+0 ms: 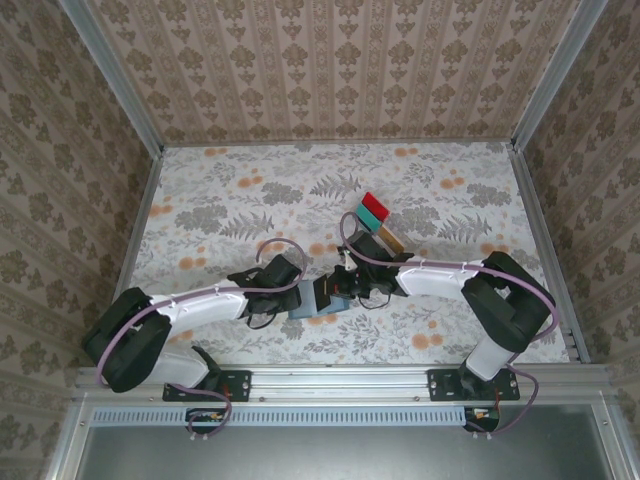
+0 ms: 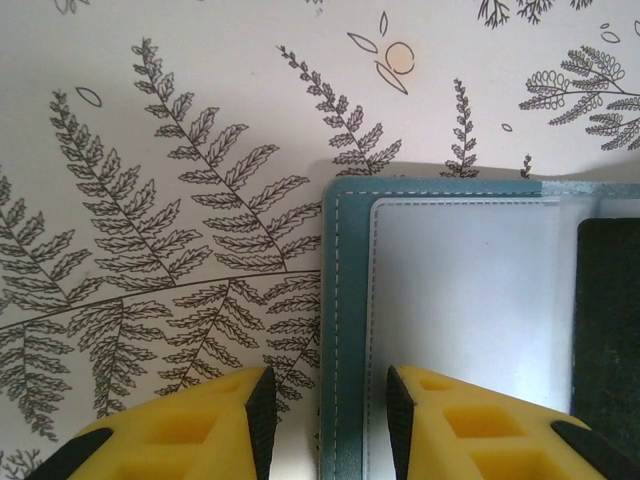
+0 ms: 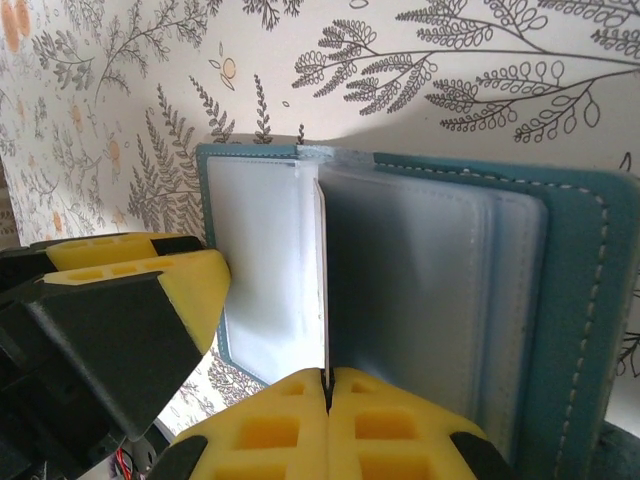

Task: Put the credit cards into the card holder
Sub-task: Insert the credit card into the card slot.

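Note:
The card holder (image 1: 312, 309) lies open on the flowered table between the two arms, dark teal with pale grey pockets (image 2: 460, 300). My left gripper (image 2: 325, 385) is open, its jaws straddling the holder's left teal edge with a gap on each side; in the top view the left gripper (image 1: 298, 297) is at the holder's left side. My right gripper (image 3: 327, 378) is shut on a thin credit card (image 3: 322, 290), seen edge-on and upright over the open holder (image 3: 575, 300). The dark rectangle (image 2: 610, 320) over the holder's middle is this card. A left finger (image 3: 150, 280) shows beside the holder.
A rack with upright red, teal and tan cards (image 1: 376, 214) stands just behind the right gripper (image 1: 347, 288). Patterned walls with metal rails enclose the table on three sides. Both arms' cables loop above the table near the centre.

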